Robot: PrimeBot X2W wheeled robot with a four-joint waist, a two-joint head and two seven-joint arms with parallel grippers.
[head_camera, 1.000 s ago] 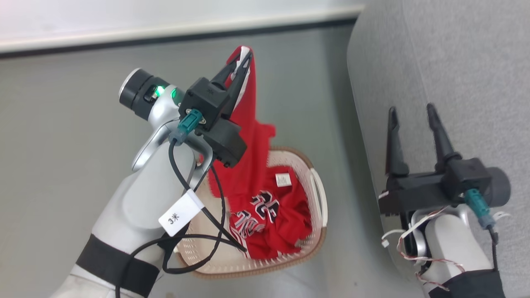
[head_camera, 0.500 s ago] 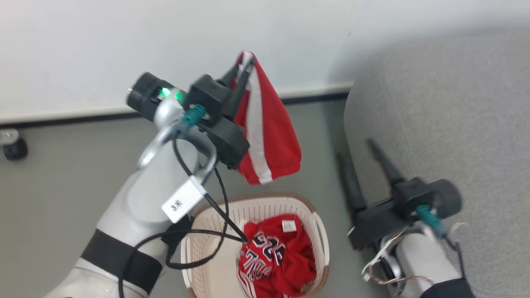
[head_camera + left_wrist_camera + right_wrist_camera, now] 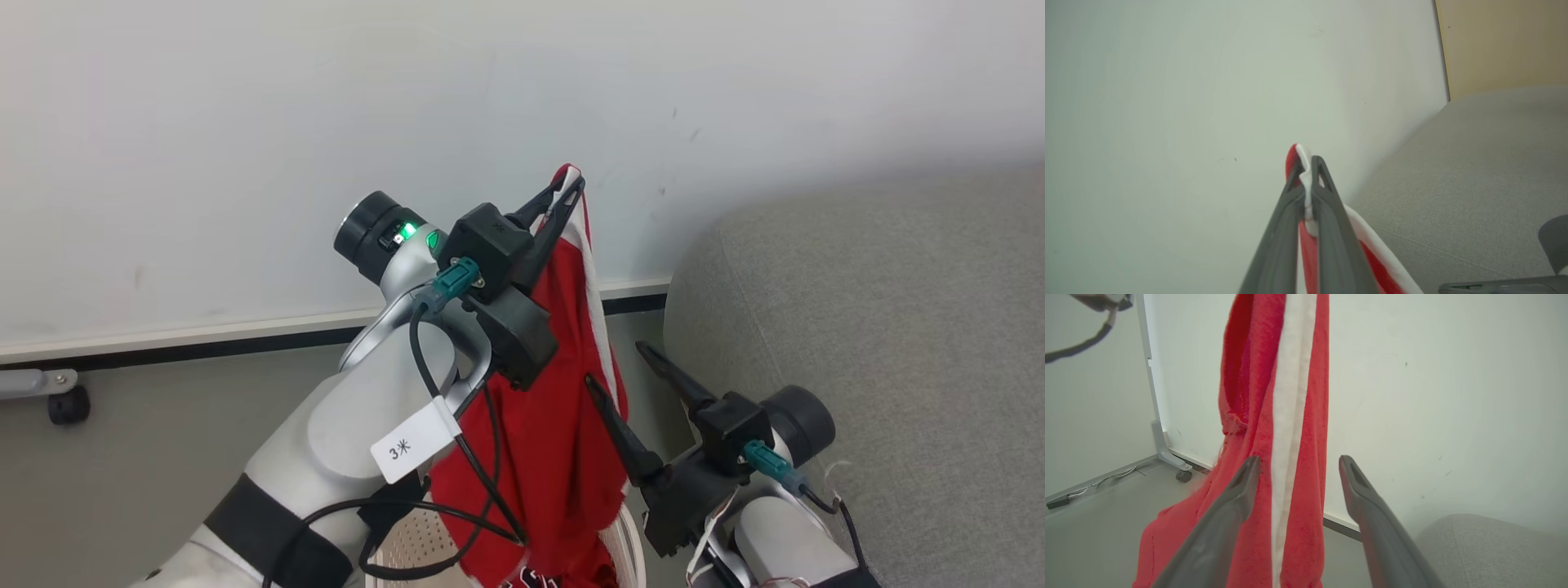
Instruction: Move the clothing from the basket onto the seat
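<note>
- just left of the seat point(image 3: 882, 327), the left gripper point(image 3: 567, 189) is pinched tight on the top edge of the red garment with the white band point(image 3: 563, 441), holding it high against the wall.
- the garment hangs full length from that pinch, beside the seat and not over it. its lower end drops toward the basket point(image 3: 412, 535) on the floor left of the seat, and whether the hem is clear of the rim cannot be told.
- the right gripper point(image 3: 615, 363) stands between the hanging garment and the seat, jaws wide apart and nothing in them. whether a finger brushes the cloth cannot be told.
- done so far, by the look of it: one of the two pieces is lifted out of the basket.
- left to do: carry this piece sideways over the seat and let go. no clothing shows on the seat yet.
- a scrap of a second red piece with dark-and-white lettering point(image 3: 535, 578) shows low in the basket, on the side toward the seat, so the jersey probably needs a second trip.
</note>
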